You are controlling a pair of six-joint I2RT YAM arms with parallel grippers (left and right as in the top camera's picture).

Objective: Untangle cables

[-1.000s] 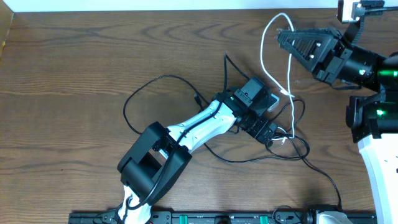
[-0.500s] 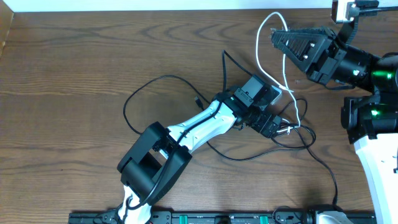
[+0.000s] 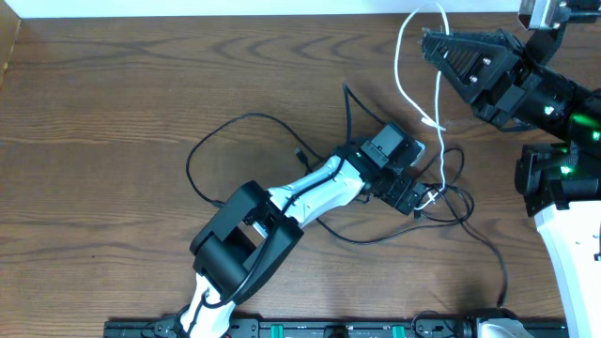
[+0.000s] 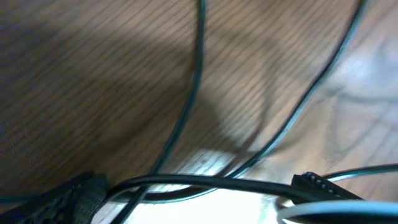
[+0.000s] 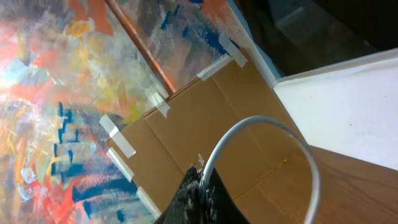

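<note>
The white cable (image 3: 402,58) loops up at the far right and runs down into a knot of cables (image 3: 439,192) in the middle right. The black cable (image 3: 202,150) loops wide over the table to the left and trails off toward the front right. My right gripper (image 3: 428,39) hangs high at the back, shut on the white cable (image 5: 292,134), which arcs out from between its fingertips (image 5: 198,190). My left gripper (image 3: 411,194) sits low on the knot, open. In the left wrist view a black cable (image 4: 205,182) runs across between its fingertips (image 4: 78,198), and the white cable (image 4: 339,210) shows at the bottom right.
The wooden table (image 3: 113,113) runs left to a cardboard edge (image 3: 7,56). The right arm's base (image 3: 568,244) stands at the right edge. A black rail (image 3: 329,329) lines the front. Taped cardboard (image 5: 186,143) and a painted wall fill the right wrist view.
My right gripper has risen toward the far edge with the white cable, pulling its loop up. The left arm's elbow has shifted right; its gripper stays on the knot.
</note>
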